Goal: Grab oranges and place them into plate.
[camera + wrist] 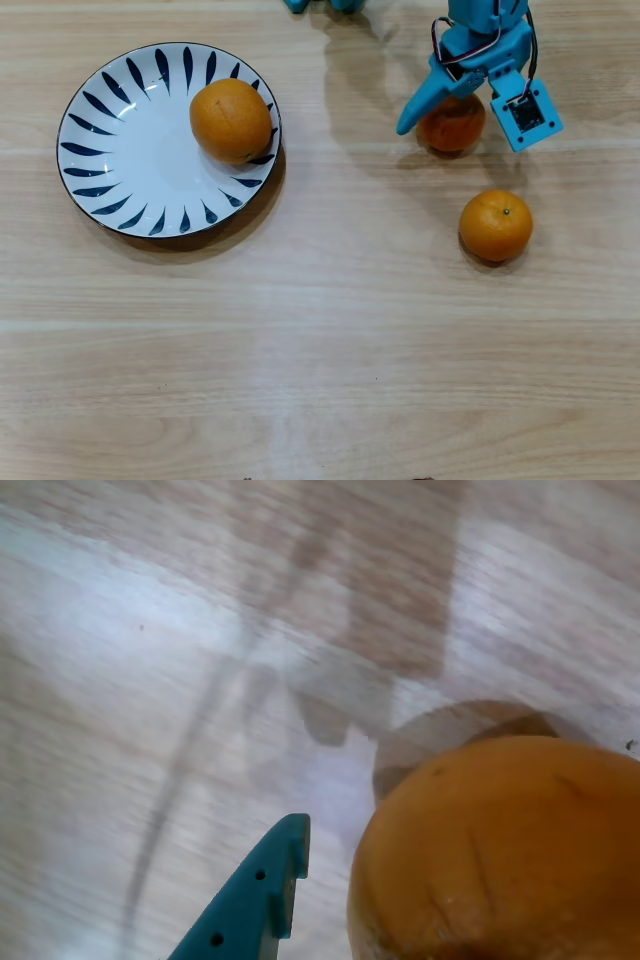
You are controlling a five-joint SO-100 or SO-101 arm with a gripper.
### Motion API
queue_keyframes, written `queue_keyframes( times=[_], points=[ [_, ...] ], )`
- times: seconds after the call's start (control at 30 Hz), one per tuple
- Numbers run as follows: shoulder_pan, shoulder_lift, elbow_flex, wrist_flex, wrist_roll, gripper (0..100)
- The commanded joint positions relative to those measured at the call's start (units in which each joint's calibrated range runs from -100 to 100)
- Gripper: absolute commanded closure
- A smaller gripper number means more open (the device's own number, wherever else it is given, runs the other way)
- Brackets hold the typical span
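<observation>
1. Hovering over the far right part of the table [330,330], my fingers [447,122] are spread, one on each side of a small orange [455,125].
2. My long blue finger [425,102] sits at that orange's left in the overhead view; the other side is under my camera block [525,113], so I cannot tell if it touches.
3. From my wrist view, the same orange [500,850] fills the lower right, with a blue fingertip [262,890] just beside it and a sliver of table between.
4. A second small orange [496,225], stem dot up, lies near the right edge, closer to the front, apart from me.
5. My plate [120,170] sits toward the far left corner, and the large orange [231,120] rests on its right rim.
</observation>
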Motion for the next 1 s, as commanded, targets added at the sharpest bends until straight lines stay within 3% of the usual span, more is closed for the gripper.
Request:
queue_keyframes(
  times=[0.0, 0.3, 0.5, 0.97],
  points=[
    [0.09, 0.81, -2.06, -1.17, -0.24, 53],
    [0.25, 1.23, -1.88, -1.43, -0.24, 55],
    [0.57, 1.57, -1.79, -1.43, -0.24, 63],
    [2.91, -2.83, -1.61, -0.4, 2.01, 64]
  ],
)
